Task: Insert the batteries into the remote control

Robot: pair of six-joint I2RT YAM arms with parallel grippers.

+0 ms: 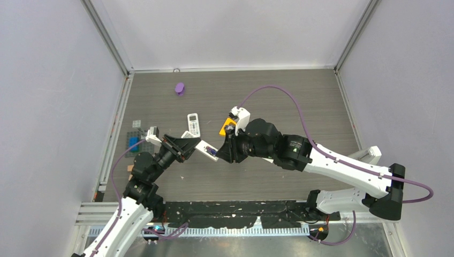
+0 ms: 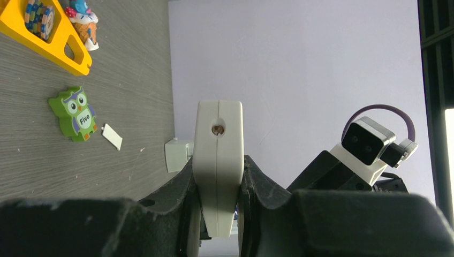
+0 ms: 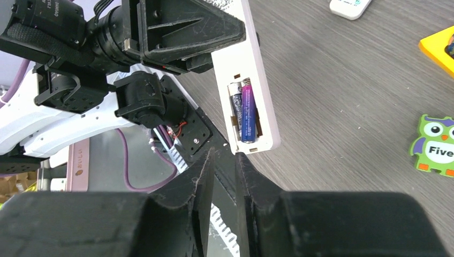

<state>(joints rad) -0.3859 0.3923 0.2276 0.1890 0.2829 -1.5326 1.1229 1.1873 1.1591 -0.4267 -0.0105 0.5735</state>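
The two batteries lay side by side in the open bay of the remote control (image 3: 239,61), the purple battery (image 3: 248,115) on the frame-right and the dark battery (image 3: 235,104) on its left. Their long axes ran along the remote's length, from the upper middle of the right wrist view down toward its centre. The remote itself was off the desk (image 3: 342,96), clamped at its far end by the left tool (image 2: 218,171), whose fingers pressed on both flat faces in the left wrist view. This held the open bay facing the other arm. Directly below the bay's lower end sat the right tool (image 3: 225,160), its fingers a narrow gap apart with nothing between them. Whether a fingertip touched the corner of the remote could not be told. The batteries thus lay straight ahead of that tool, almost in line with its gap, and the right arm was the nearer and the only free one. The cells did not look fully seated, so any coming push would probably run along that same line. Out on the desk, well apart from all this, lay a green owl block (image 3: 434,145), a second white remote (image 1: 193,124) and a small flat white piece (image 2: 112,137), possibly the bay's cover.
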